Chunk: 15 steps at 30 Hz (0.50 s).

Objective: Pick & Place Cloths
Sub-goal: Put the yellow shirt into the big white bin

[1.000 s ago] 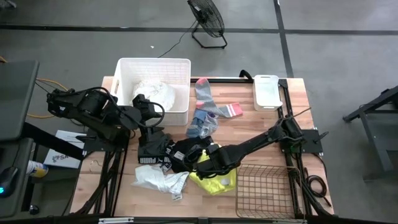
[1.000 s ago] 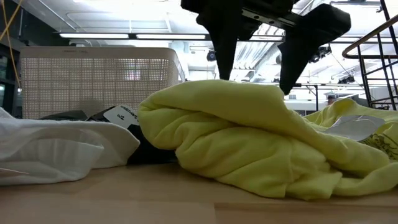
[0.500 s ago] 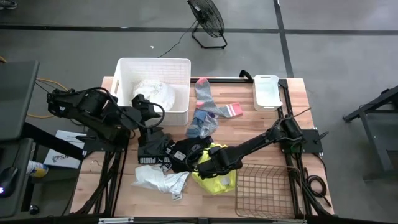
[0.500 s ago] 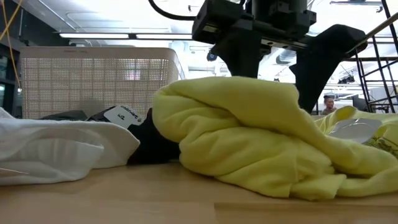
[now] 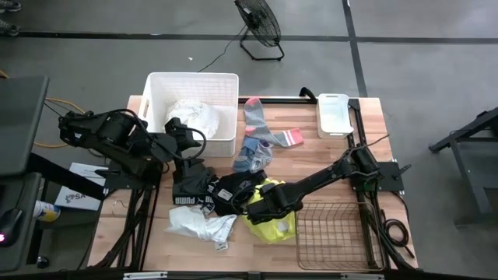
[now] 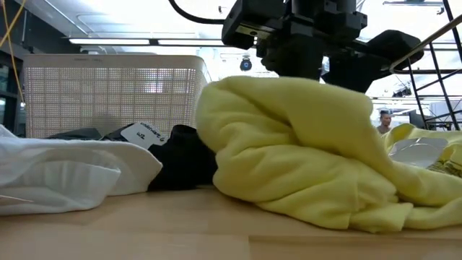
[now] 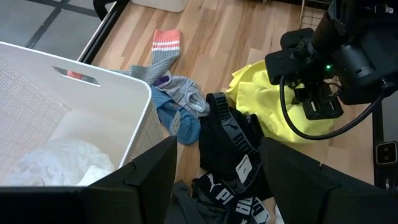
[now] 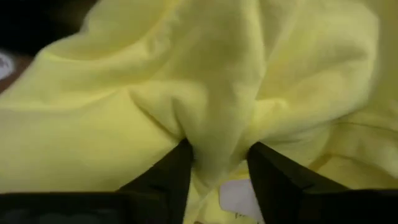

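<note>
The neon yellow cloth (image 5: 275, 225) lies bunched on the table near the front, beside a black cloth (image 5: 233, 188). My right gripper (image 5: 261, 205) stands over the yellow cloth's left part and is shut on a fold of it (image 8: 214, 124). My left gripper (image 5: 184, 159) hovers open above another black cloth with white print (image 5: 193, 191), just in front of the white tub (image 5: 156, 87), with nothing between its fingers (image 7: 152, 180). A white cloth (image 5: 199, 224) lies at the front left, another white one (image 5: 194, 117) in the tub, and socks (image 5: 257, 145) right of the tub. My right gripper pinches a raised fold of the yellow cloth (image 8: 216, 146) between its two fingers (image 8: 177, 171), coming from above and pointing down. The cloth is gathered into a hump under the gripper (image 6: 303, 94), and the rest of it rests on the table.
A brown wire basket (image 5: 331, 235) stands at the front right, right next to the yellow cloth. A small white container (image 5: 334, 115) sits at the far right. A fan (image 5: 258, 23) stands on the floor beyond the table.
My right gripper has come down onto the yellow cloth and shut on it. The cloth has been gathered into a taller hump between the fingers, and its left edge has drawn in toward the gripper, baring more of the black cloth beside it.
</note>
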Available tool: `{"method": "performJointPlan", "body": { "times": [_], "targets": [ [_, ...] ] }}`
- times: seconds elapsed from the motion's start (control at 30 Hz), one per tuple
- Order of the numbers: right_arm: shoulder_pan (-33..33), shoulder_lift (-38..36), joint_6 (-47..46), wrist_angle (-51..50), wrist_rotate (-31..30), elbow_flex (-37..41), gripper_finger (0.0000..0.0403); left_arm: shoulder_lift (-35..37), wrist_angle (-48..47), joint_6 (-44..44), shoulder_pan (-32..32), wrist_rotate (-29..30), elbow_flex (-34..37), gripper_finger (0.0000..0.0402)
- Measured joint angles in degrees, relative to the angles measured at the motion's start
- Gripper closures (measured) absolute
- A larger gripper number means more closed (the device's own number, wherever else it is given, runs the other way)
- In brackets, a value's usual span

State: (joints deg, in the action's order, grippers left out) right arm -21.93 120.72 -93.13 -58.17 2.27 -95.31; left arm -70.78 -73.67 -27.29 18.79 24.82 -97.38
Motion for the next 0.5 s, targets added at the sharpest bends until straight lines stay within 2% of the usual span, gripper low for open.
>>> {"method": "performJointPlan", "body": {
  "times": [0.33, 0.5],
  "targets": [
    [-0.02, 0.09, 0.73, -0.26, 1.74, -0.65, 0.0382, 0.0, 0.0, -0.02, 0.0, 0.0, 0.0, 0.0177],
    [0.1, 0.27, 0.99, -0.02, 1.9, -2.56, 0.0394, 0.0, -0.08, -0.02, 0.0, 0.0, 0.0, 0.0177]
  ]
}}
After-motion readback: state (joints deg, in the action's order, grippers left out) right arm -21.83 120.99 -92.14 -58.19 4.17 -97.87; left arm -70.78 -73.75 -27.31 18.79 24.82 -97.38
